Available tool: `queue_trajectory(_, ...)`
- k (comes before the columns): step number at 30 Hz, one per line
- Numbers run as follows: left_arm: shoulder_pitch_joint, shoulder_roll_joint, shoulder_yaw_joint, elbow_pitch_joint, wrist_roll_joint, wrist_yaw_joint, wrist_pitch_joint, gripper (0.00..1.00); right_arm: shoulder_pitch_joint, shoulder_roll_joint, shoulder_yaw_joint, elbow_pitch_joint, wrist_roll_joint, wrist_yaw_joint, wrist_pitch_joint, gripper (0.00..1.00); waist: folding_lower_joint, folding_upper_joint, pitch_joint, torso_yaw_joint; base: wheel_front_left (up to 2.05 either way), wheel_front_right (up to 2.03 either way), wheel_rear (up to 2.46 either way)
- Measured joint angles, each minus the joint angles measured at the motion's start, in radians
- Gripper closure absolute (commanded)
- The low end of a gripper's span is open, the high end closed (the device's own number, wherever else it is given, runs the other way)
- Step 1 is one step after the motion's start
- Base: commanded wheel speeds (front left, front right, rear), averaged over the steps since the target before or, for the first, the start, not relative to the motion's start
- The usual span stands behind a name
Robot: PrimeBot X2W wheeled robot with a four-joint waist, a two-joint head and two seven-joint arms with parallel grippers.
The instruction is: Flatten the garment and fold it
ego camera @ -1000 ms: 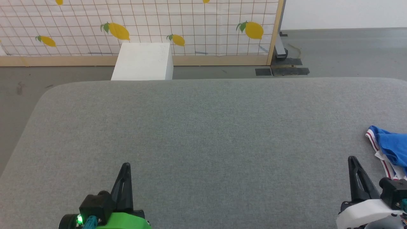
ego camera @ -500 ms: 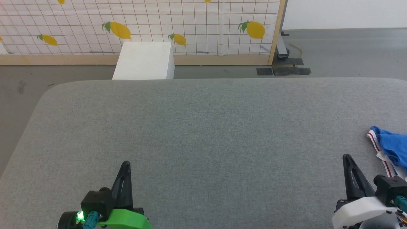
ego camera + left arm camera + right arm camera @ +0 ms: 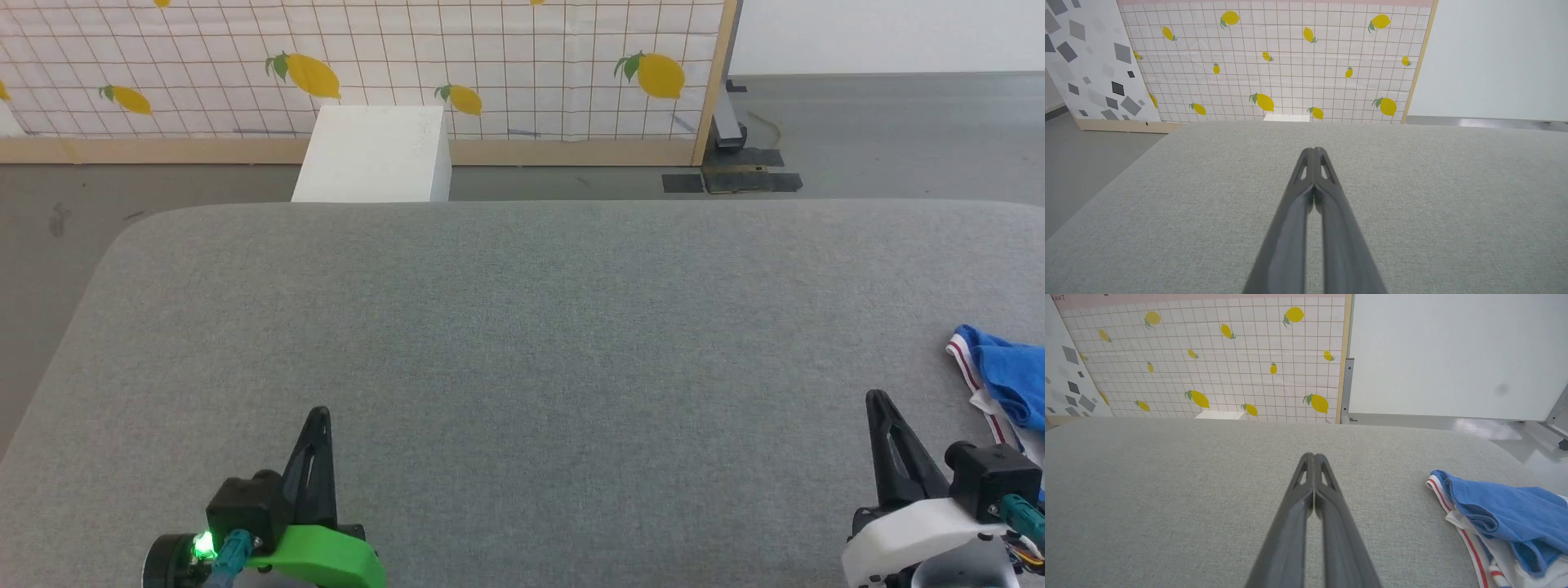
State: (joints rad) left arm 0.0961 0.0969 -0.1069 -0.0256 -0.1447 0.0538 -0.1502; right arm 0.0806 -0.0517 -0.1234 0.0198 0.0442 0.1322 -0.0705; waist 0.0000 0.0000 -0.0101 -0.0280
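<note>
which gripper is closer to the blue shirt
The right gripper, white-cased: the blue shirt lies beside it, while the green-cased left gripper sits far across the table.

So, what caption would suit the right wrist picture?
Shut right gripper over the grey table, crumpled blue garment lying beside it.

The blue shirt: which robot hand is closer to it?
Right. The right gripper sits shut just beside the crumpled blue shirt, not touching it. The left gripper, also shut, is far away across the grey table.
</note>
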Motion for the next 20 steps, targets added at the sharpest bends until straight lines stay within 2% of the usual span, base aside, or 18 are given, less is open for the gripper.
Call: queue_trajectory(20,-0.019,-0.010,0.029,0.007,0.040,-0.012,0.038,1.00,-0.020,0.000,0.033,-0.004,-0.010,0.000,0.019,1.00,0.0000,0.0000,0.003,0.008,0.00,0.00,0.00)
